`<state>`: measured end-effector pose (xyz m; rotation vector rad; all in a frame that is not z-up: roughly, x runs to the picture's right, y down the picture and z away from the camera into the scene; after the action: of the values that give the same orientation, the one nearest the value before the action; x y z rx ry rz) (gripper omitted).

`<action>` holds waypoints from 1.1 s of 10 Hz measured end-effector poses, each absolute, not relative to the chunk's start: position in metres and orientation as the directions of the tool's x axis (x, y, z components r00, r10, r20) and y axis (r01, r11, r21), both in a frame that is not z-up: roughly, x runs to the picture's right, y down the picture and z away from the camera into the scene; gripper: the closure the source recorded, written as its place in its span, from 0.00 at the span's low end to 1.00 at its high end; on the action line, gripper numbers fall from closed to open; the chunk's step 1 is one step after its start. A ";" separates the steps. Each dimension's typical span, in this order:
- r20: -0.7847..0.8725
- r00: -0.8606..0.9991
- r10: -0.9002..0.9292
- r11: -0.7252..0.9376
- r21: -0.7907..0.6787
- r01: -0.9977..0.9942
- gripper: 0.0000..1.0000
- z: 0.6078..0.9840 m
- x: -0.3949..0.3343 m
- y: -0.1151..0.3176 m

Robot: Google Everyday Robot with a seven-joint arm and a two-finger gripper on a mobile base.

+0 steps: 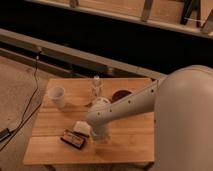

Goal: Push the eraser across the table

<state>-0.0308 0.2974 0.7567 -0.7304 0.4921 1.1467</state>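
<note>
The small flat black eraser with an orange-red stripe [73, 138] lies near the light-wood bench's [130, 142] front-left edge. The end effector [98, 135] sits just right of it; I cannot tell its state. A hard push could knock the eraser off.

Gripper [100, 136] parked low over the table [130, 142], about 3 o'clock from the eraser [73, 138]. Cream block [82, 127] touching the eraser at 1 o'clock. White cup [57, 95] way up at 11.

On one table [131, 139]: one eraser [73, 139], one sponge block [81, 127], one cup [57, 95], one hand [98, 135] low at centre.
</note>
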 end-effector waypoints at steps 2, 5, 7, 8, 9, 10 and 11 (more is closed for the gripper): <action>-0.680 0.364 0.637 0.241 -0.272 -0.932 0.35 0.748 -0.035 0.304; -0.662 0.400 0.634 0.272 -0.293 -0.916 0.35 0.742 -0.049 0.314; -0.652 0.427 0.627 0.289 -0.314 -0.904 0.35 0.741 -0.062 0.321; -0.646 0.437 0.627 0.293 -0.324 -0.900 0.35 0.741 -0.070 0.323; -0.642 0.437 0.630 0.291 -0.327 -0.899 0.35 0.741 -0.075 0.322; -0.639 0.438 0.632 0.291 -0.329 -0.899 0.35 0.742 -0.076 0.322; -0.640 0.438 0.632 0.291 -0.328 -0.899 0.35 0.742 -0.076 0.322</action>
<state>-0.0755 0.3219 0.7415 -0.7272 0.4294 1.0628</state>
